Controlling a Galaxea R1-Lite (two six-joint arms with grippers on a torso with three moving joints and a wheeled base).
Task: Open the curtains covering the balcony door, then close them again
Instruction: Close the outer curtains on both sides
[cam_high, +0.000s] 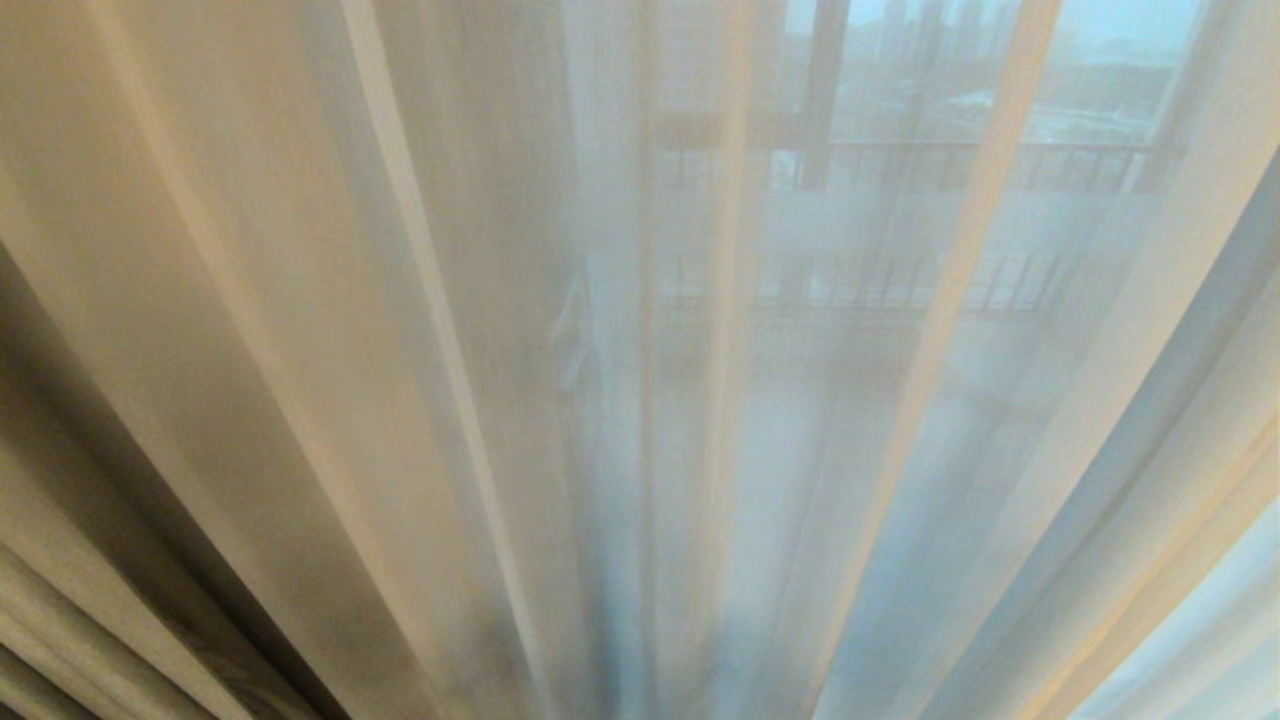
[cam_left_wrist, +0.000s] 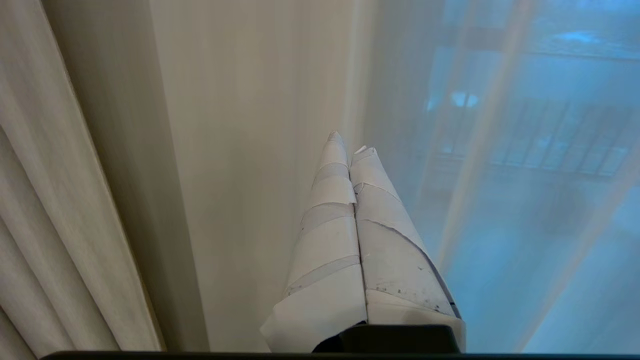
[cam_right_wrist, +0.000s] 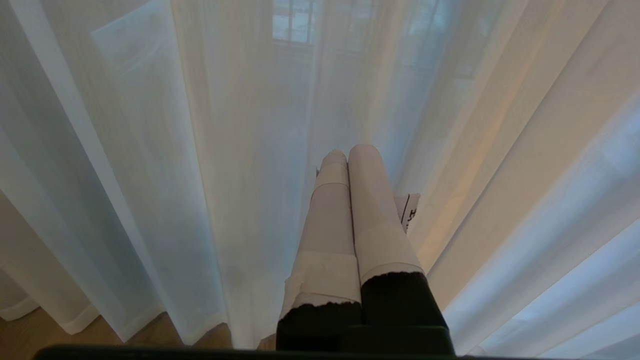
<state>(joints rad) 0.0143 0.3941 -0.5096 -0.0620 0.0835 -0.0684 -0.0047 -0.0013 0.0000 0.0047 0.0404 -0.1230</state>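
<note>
The curtains (cam_high: 300, 330) fill everything ahead: heavy cream folds at nine o'clock, thin sheer from noon to three. Behind the sheer, the balcony door (cam_high: 825, 90) shows dimly at one o'clock. The left end effector (cam_left_wrist: 350, 142), wrapped in pale tape, is pinched together, empty, by the cream edge. The right end effector (cam_right_wrist: 350, 152) is likewise pinched together; its small black-lettered tag (cam_right_wrist: 411, 212) is unreadable.
</note>
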